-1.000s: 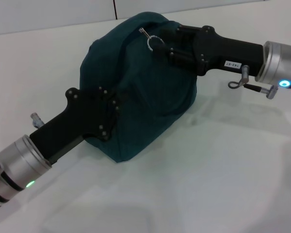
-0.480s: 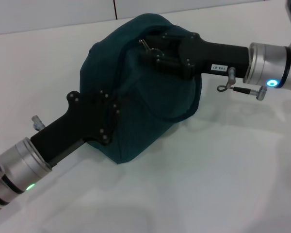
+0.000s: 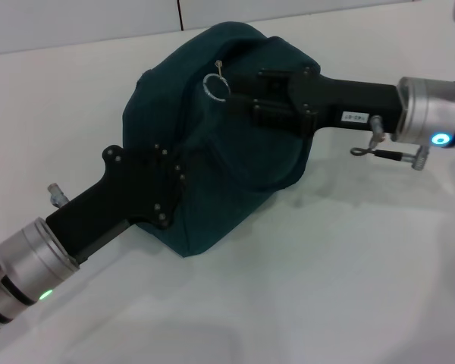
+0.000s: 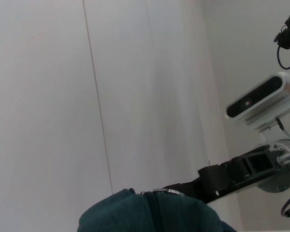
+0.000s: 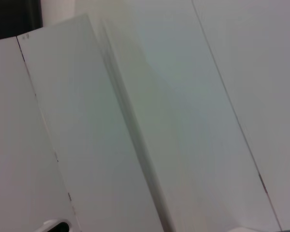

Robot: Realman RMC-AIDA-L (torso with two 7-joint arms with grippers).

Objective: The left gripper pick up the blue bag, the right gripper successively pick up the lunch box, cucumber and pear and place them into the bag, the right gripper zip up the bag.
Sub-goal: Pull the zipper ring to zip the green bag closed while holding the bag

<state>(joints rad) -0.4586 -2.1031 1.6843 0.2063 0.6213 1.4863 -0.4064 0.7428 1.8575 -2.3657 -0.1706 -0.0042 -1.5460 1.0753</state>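
The blue bag [image 3: 227, 159] sits bulging on the white table, and its top also shows in the left wrist view [image 4: 150, 215]. My left gripper [image 3: 183, 182] is pressed into the bag's near-left side, shut on the fabric. From the right, my right gripper [image 3: 235, 92] reaches over the bag's top. It is part open at the zip, whose silver ring pull [image 3: 214, 86] stands up just off its tips. The right arm [image 4: 232, 176] appears beyond the bag in the left wrist view. The lunch box, cucumber and pear are out of view.
White tabletop [image 3: 341, 265] surrounds the bag, with a wall [image 3: 76, 23] behind it. The right wrist view holds only pale panels [image 5: 135, 121]. The right arm's wrist camera [image 4: 261, 99] appears in the left wrist view.
My right gripper has slid left along the bag's top, and the ring pull has travelled left with it. The left gripper and the bag have held still.
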